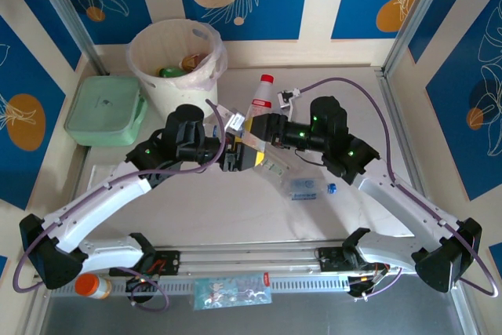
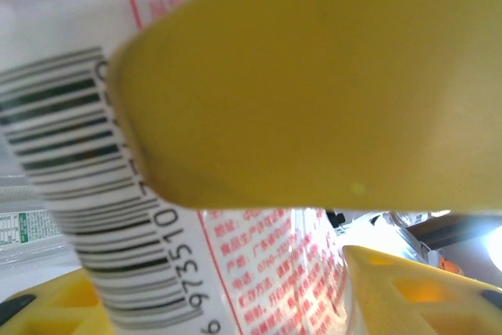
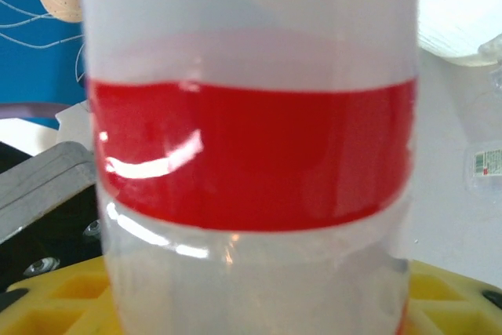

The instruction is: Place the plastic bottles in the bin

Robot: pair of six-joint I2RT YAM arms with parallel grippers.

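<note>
At the table's (image 1: 235, 217) centre, both arms met on one red-capped bottle (image 1: 259, 105), its cap pointing toward 1 o'clock. The left gripper (image 1: 235, 151) (image 2: 235, 296) had the barcoded label of the red-capped bottle (image 2: 78, 194) between its yellow fingers (image 2: 408, 292). Another yellow finger lay across that label, close to the lens. The right gripper (image 1: 263, 136) (image 3: 251, 296) had the red-banded body (image 3: 251, 154) standing between its own fingers (image 3: 455, 296). Whether either pair was truly clamped, or merely stood around the plastic, I could not tell.

The bin (image 1: 157, 33) sat at 11 o'clock from the meeting point, well apart, with a green bottle (image 1: 171, 72) inside. A clear bottle (image 1: 302, 187) lay at 4 o'clock.

This looked like a hand-over, and its risk was timing. If one pair released before the other pinched firmly, the smooth round bottle would probably slip, drop and roll away. With the fingers so crowded, one pair might also close on the other's finger instead of on the plastic.
</note>
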